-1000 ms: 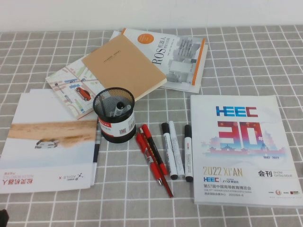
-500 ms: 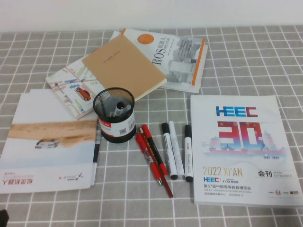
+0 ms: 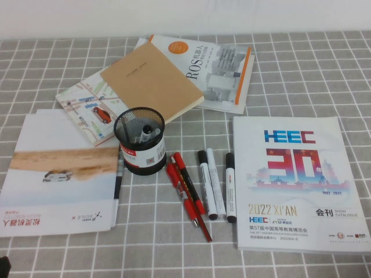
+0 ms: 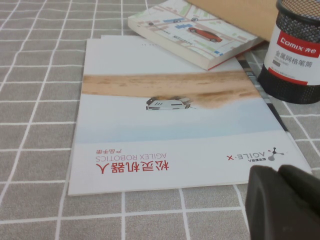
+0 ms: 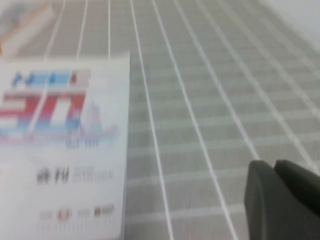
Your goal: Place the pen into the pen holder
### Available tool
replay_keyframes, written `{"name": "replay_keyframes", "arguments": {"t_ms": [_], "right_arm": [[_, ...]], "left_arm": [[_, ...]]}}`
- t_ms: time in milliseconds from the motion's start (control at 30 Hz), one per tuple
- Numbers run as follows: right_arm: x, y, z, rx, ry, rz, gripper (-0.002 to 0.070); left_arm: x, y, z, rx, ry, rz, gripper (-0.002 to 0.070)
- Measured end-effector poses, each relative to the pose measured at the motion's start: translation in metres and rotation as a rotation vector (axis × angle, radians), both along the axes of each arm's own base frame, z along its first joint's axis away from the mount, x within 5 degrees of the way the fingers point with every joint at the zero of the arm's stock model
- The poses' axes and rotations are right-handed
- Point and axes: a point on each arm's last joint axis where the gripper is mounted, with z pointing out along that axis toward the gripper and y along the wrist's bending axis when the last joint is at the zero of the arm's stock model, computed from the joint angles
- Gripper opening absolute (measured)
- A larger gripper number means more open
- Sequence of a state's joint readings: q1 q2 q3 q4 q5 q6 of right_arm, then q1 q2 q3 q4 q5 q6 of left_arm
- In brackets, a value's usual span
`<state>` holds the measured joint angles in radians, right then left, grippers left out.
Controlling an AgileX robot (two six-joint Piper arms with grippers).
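1. Two grippers, only the left parked at the robot's near edge, neither near the work. The left gripper (image 4: 276, 172) hangs low over the checked cloth (image 3: 290, 75), just off the near corner of the AgileX brochure (image 3: 64, 174). Its fingers look pressed together w/ nothing between them. The right gripper (image 5: 274, 167) is moving over bare cloth beside the HEEC catalogue (image 3: 293, 179), fingers likewise together and empty.

2. Step in hand, as I judge it: the start. No approach made, pick not yet begun.

3. The pen (image 3: 119, 176), one of several, lies flat on the cloth, just right of the pen holder (image 3: 141, 145). Can't tell which one is meant.

4. Holder stands upright, mid-table, w/ one black-capped marker (image 3: 145, 132) already inside. Red pens (image 3: 186, 188) and white markers (image 3: 214, 182) lie to its right; the target is among them.

5. Next move prob. falls to the right arm, being on the move: open up, come down across the pen's barrel, pinch, lift, tip it vertical, drop into the cup. Tight spot: other pens and markers lie close by.

6. Readable text:
 - holder label: "Comix", "金属网格笔筒", plus a QR code
 - brochure: "AGILE·X", "松灵机器人", "AGILEX ROBOTICS"
 - catalogue: "HEEC", "30", "2022 XI'AN", "会刊 SHOW CATALOGUE"
 - ROS book (image 3: 214, 63) at the back: "ROS 机器人"
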<state>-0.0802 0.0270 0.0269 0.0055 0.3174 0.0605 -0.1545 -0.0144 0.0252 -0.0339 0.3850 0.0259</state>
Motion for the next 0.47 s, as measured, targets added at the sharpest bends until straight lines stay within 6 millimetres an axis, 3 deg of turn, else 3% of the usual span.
{"name": "replay_keyframes", "arguments": {"t_ms": [467], "right_arm": [[-0.0016,0.0004,-0.0050,-0.087,0.065,0.032,-0.0012]], "left_arm": [[0.0000,0.0000,0.0000,0.000,0.000,0.000,-0.0003]]}}
